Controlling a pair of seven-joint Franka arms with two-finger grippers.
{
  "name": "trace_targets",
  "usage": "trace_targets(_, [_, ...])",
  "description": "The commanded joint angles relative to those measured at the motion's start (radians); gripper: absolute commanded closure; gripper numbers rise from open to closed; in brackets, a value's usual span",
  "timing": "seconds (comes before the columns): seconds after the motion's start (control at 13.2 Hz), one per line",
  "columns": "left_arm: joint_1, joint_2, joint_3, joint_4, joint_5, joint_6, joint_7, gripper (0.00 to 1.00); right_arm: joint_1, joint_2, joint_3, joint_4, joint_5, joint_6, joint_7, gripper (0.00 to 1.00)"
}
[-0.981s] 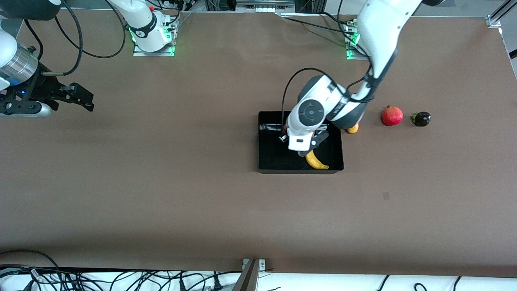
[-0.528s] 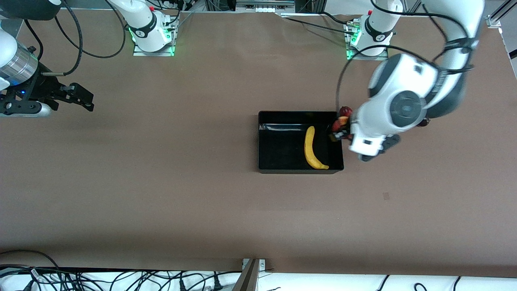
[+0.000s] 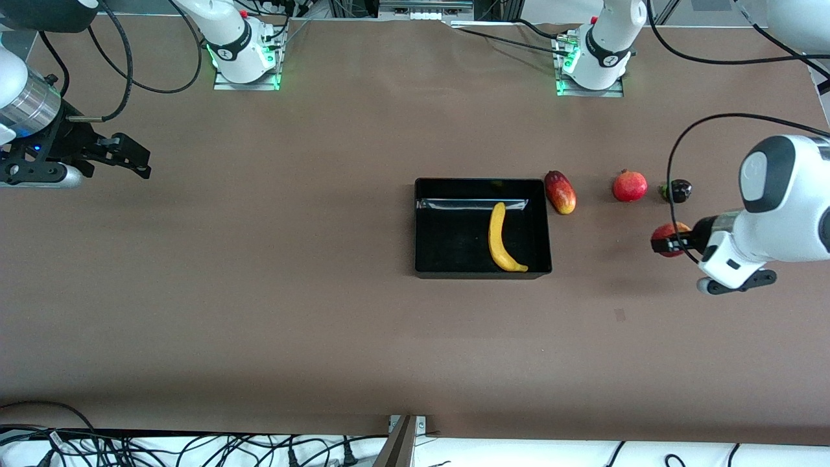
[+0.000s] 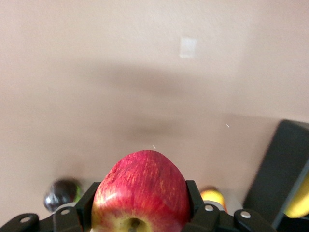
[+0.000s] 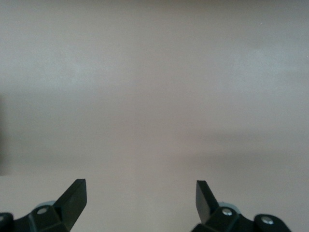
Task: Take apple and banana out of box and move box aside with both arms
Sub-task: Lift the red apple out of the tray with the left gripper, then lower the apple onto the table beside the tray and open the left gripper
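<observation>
- Apple (image 3: 668, 235) is riding clear of the box, pinched between the jaws of the left gripper (image 3: 666, 245) at the right side of the front view, over bare counter (image 3: 259, 311) toward the left arm's end.
- In the left wrist view, the apple (image 4: 141, 191) is filling the lower centre of the frame, with the black fingers (image 4: 83, 205) pressing against both of its flanks, so the grip is looking secure.
- Banana (image 3: 500, 237) is lying inside the box (image 3: 428, 227), in the half toward the left arm's end, near the centre of the front view, with its darker tip pointing at the wall nearest the camera.
- Right gripper (image 3: 123, 155) is waiting at the upper left of the front view over bare counter; the right wrist view is showing its jaws spread wide with nothing between them.
- Beside the box, running toward the right edge of the frame, a mango (image 3: 560, 192), a pomegranate (image 3: 629, 185) and a small dark fruit (image 3: 676, 191) are sitting in a row on the counter.
- Progress, as I am judging it: the apple is out but not yet set down, the banana is waiting to be lifted out, and the two-armed shifting of the box is not yet begun.
</observation>
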Motion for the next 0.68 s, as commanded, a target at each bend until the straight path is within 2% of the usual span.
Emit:
trace_targets(0.0, [-0.018, 0.039, 0.028, -0.005, 0.018, 0.140, 0.044, 1.00, 0.000, 0.001, 0.002, 0.010, -0.008, -0.002, 0.000, 0.00])
trace_targets(0.38, [-0.026, 0.202, 0.085, -0.007, 0.019, 0.475, 0.027, 1.00, 0.000, 0.001, 0.002, 0.010, -0.008, -0.002, 0.000, 0.00])
trace_targets(0.6, [-0.036, 0.251, 0.120, -0.016, 0.097, 0.563, 0.025, 1.00, 0.000, 0.001, 0.002, 0.010, -0.008, -0.002, 0.000, 0.00])
